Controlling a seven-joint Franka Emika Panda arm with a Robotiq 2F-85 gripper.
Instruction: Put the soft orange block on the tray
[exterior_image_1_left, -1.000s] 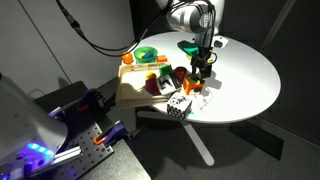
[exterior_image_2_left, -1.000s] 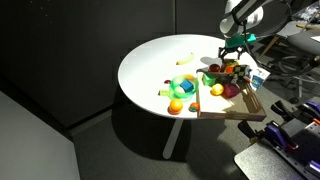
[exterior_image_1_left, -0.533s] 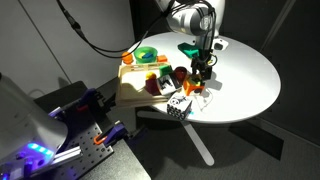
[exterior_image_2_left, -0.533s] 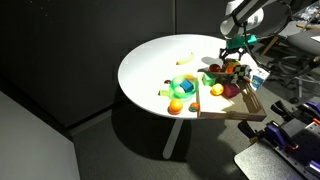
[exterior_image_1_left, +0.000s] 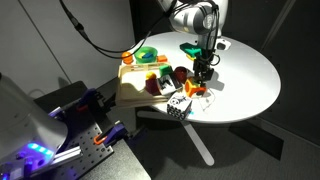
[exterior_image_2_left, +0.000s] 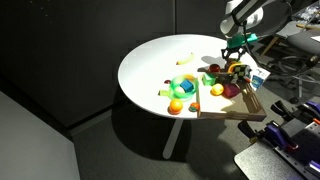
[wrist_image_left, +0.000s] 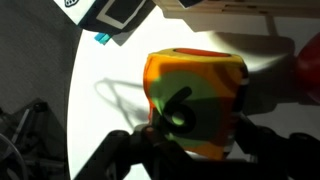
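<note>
The soft orange block (wrist_image_left: 195, 95) fills the wrist view. It is orange and yellow-green with a dark figure 6 on its face. My gripper (wrist_image_left: 195, 138) is closing on it, with one dark finger on each side. In both exterior views the gripper (exterior_image_1_left: 202, 72) (exterior_image_2_left: 236, 64) hangs low over the round white table, next to the tray's edge, and the block shows as a yellowish spot (exterior_image_2_left: 238, 69) between the fingers. The pale beige tray (exterior_image_1_left: 128, 93) (exterior_image_2_left: 246, 110) holds several toys. Whether the block touches the table cannot be told.
A black-and-white die (exterior_image_1_left: 178, 107) lies near the tray's corner. A green bowl (exterior_image_1_left: 147, 54) and a green piece (exterior_image_1_left: 188, 47) are behind it. A banana (exterior_image_2_left: 184, 58), a small orange ball (exterior_image_2_left: 176, 106) and other toys lie on the white table (exterior_image_1_left: 250, 80).
The gripper has shifted only slightly over the same spot. The block stays between its fingers.
</note>
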